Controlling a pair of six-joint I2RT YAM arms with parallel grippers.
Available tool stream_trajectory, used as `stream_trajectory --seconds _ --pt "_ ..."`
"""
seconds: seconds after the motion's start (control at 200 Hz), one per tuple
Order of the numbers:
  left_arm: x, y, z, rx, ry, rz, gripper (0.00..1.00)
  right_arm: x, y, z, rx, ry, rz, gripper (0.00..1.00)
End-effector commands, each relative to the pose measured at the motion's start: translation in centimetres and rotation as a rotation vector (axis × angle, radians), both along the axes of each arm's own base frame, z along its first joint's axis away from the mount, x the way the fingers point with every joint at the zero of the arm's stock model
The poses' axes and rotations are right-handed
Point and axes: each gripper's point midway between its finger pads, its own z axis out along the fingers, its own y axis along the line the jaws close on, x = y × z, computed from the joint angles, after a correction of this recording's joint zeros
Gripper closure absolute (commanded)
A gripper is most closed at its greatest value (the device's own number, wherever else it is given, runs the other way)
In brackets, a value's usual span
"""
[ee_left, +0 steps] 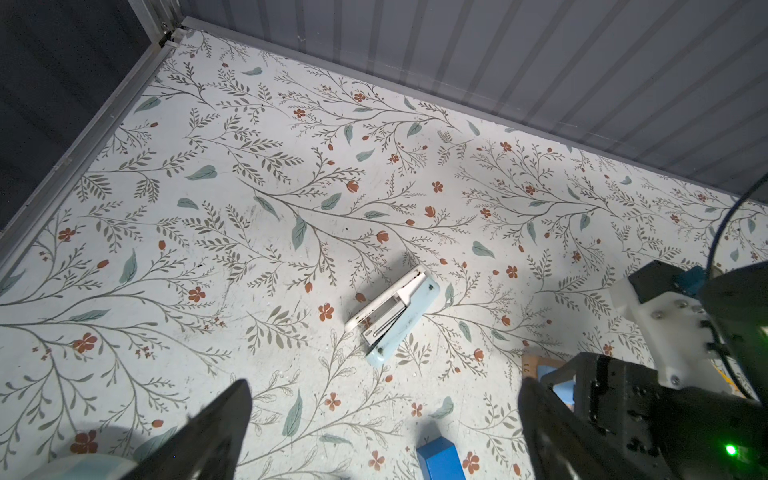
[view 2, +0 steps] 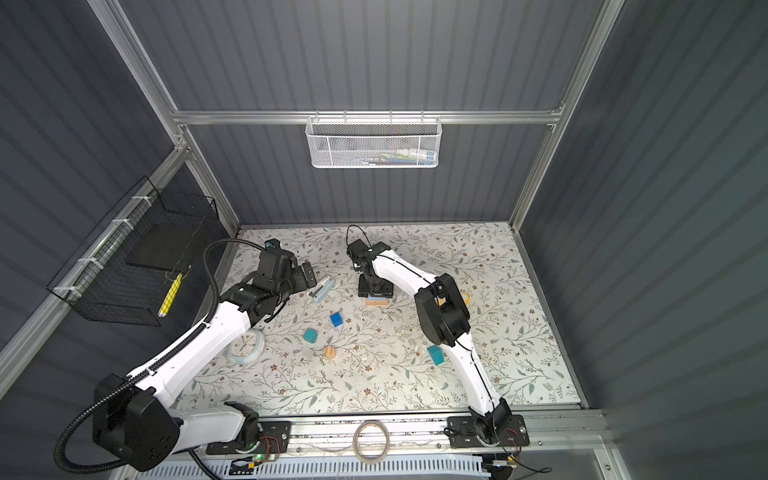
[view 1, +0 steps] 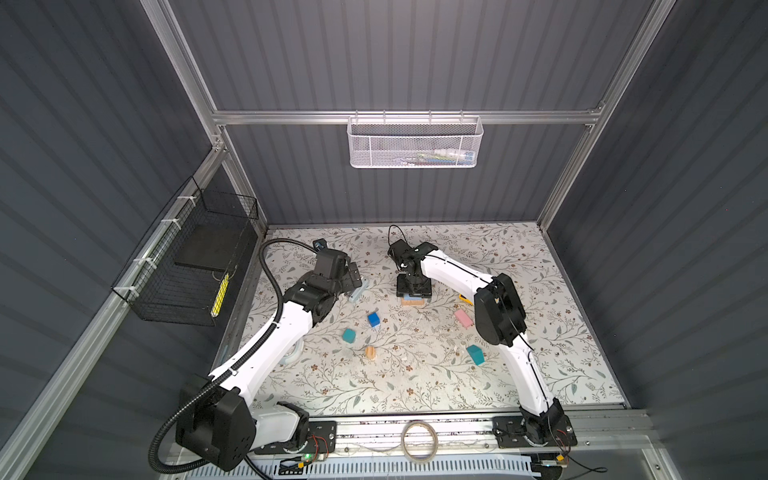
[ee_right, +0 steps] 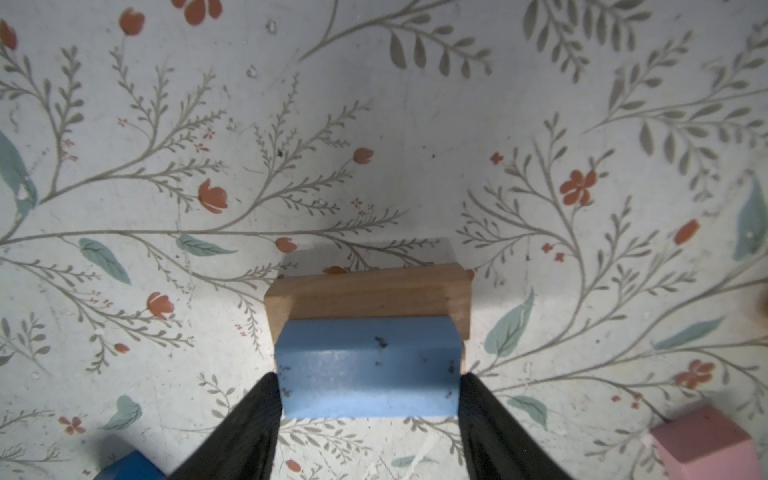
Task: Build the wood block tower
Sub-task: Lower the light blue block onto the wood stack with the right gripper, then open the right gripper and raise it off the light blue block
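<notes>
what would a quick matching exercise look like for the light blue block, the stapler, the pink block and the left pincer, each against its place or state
Things:
1. light blue block
2. stapler
3. pink block
4. left pincer

Places or states:
a. open, holding nothing
b. on the tan bar, between the fingers of the right pincer
c. alone on the table, beside the right arm's elbow
d. lying on the table near the left pincer

Pairs: 1-b, 2-d, 3-c, 4-a
</notes>
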Motion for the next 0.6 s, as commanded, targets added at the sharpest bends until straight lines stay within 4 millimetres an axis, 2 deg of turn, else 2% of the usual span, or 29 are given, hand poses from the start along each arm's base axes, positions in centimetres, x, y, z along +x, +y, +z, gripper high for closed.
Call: stream_trajectory --seconds 0.0,0.595 --pt "-0.05 0.1 -0.2 0.006 0.008 -0.009 0.0 -0.03 -0.52 -1.38 -0.036 0.028 0.007 0.32" --pt "-0.08 0.24 -0.16 0.007 0.008 -0.006 0.0 -0.04 -0.55 -1.31 -0.043 0.027 0.026 0.31"
